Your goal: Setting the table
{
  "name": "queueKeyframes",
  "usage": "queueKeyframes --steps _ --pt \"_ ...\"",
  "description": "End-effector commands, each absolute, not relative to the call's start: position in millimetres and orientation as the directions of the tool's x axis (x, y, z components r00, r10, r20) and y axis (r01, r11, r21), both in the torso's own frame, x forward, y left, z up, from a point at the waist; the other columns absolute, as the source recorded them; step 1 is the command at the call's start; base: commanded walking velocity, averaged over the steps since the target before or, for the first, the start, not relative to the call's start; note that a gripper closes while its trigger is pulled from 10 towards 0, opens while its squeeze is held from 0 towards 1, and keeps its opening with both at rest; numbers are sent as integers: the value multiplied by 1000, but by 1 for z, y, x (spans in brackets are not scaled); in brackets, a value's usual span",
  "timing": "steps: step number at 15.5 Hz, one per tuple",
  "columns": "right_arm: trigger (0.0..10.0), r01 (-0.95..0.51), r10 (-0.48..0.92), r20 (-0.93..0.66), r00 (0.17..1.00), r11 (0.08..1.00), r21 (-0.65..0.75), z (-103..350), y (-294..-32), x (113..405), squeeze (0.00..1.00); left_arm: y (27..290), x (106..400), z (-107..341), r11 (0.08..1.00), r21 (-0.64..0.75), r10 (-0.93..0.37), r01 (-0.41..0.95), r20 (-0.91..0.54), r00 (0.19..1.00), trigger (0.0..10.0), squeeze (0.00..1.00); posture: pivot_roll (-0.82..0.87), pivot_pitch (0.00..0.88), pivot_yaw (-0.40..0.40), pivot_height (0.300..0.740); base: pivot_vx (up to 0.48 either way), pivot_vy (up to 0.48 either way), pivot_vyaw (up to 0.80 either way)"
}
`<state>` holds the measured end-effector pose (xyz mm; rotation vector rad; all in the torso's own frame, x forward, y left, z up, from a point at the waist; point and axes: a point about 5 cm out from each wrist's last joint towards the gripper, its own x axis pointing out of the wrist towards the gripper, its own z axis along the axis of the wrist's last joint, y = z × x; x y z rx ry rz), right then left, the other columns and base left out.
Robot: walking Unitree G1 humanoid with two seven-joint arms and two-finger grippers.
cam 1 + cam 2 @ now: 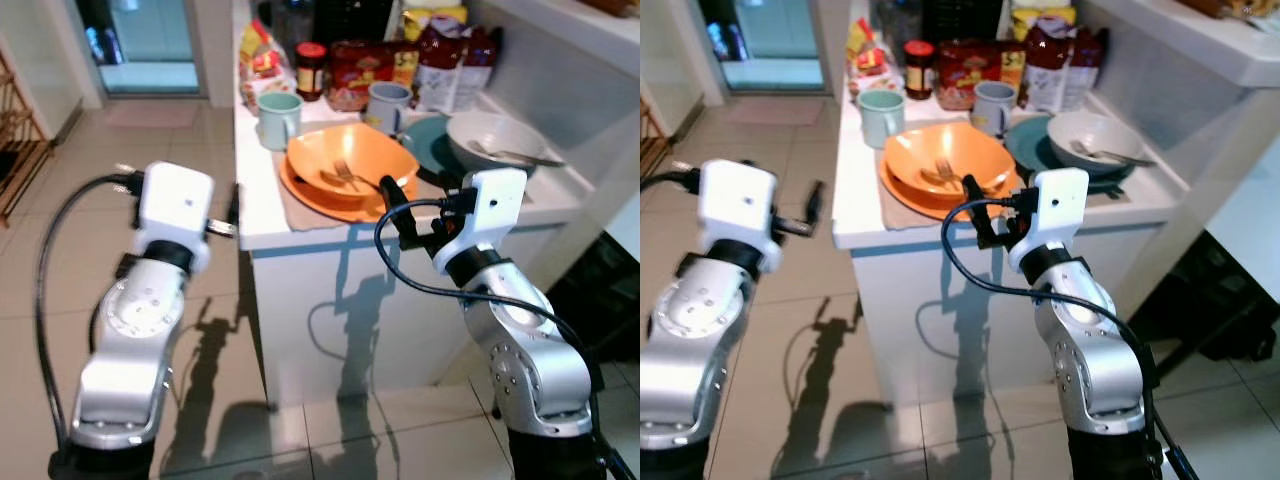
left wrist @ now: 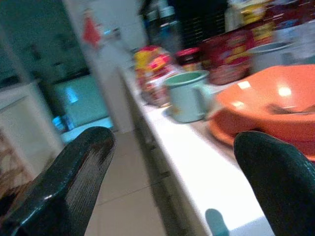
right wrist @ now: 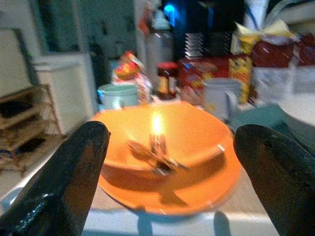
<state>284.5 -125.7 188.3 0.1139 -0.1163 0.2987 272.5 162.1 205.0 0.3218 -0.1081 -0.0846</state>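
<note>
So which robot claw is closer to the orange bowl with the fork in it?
The right claw. It is open at the counter edge, just in front of the orange bowl. The left claw, also open, hangs off the counter's left side, over the floor.

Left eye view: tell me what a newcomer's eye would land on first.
The orange bowl with a fork in it, stacked on an orange plate at the counter's near edge, grabs the eye first. Right in front of it hangs the right pincer, fingers open. Behind stand two mugs and a white bowl on a teal plate.
</note>
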Motion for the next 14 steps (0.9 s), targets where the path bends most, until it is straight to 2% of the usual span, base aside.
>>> queueKeyframes --steps 1,2,7,13,14 --pt "10000 -267 255 131 958 960 89 187 -132 288 404 158 270 209 940 326 -138 96 108 985 10000 0 92 4 -36 740 0 0 0" --pt "10000 -261 250 125 960 962 76 184 -131 292 1000 156 269 208 937 325 -170 129 100 980 10000 0 93 4 -36 740 0 0 0" --pt "10000 -361 351 129 927 930 64 176 -110 320 1000 138 245 204 873 242 -444 423 36 895 10000 0 117 8 -51 740 0 0 0" --pt "10000 -377 366 137 920 924 64 175 -97 338 1000 136 235 203 830 242 -520 502 15 854 10000 0 129 7 -58 740 0 0 0" --pt "10000 -382 371 127 920 922 67 173 -96 338 643 135 233 202 820 237 -538 522 4 843 10000 0 129 6 -57 740 0 0 0"
